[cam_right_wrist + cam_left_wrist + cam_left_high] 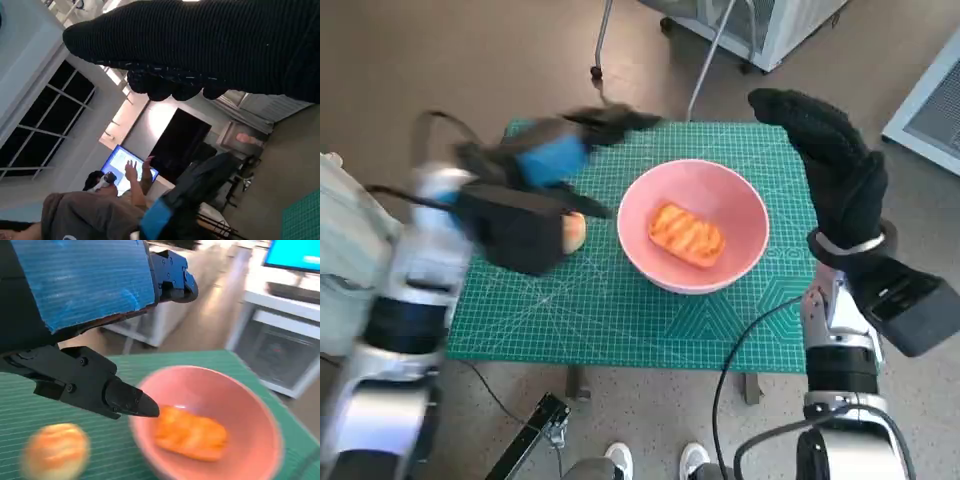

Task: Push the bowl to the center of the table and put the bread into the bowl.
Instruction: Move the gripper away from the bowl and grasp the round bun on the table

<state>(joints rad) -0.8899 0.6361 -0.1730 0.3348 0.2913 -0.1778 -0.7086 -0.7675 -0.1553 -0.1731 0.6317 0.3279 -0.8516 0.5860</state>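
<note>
So your pink bowl (pixel 693 225) is sitting on the green cutting mat (pixel 610 310) that covers the counter, roughly mid-mat and a bit toward the right side. The bread (pixel 687 234), an orange grilled-looking piece, is lying inside the bowl on its bottom, clear in both the head view and the left wrist view.

Your left hand (pixel 535 195) is blurry in the head view, hanging over the left part of the mat just beside the bowl. From the wrist cam the fingers (pixel 107 390) are apart with nothing between them, so it's spread and empty; one black fingertip sits right at the bowl's rim, but I can't tell if it's actually touching.

There's also a small round bun (pixel 574 232) on the mat just left of the bowl, half tucked under that left hand, apart from the bowl.

Your right hand (pixel 830 170) is raised beyond the bowl's right side, glove pointing up and away, holding nothing. Fingers look loosely extended in the head view; the right wrist view only shows the glove as a dark band, plus a person (pixel 95 210) in front of a bright screen (pixel 127 165) in the background.
</note>
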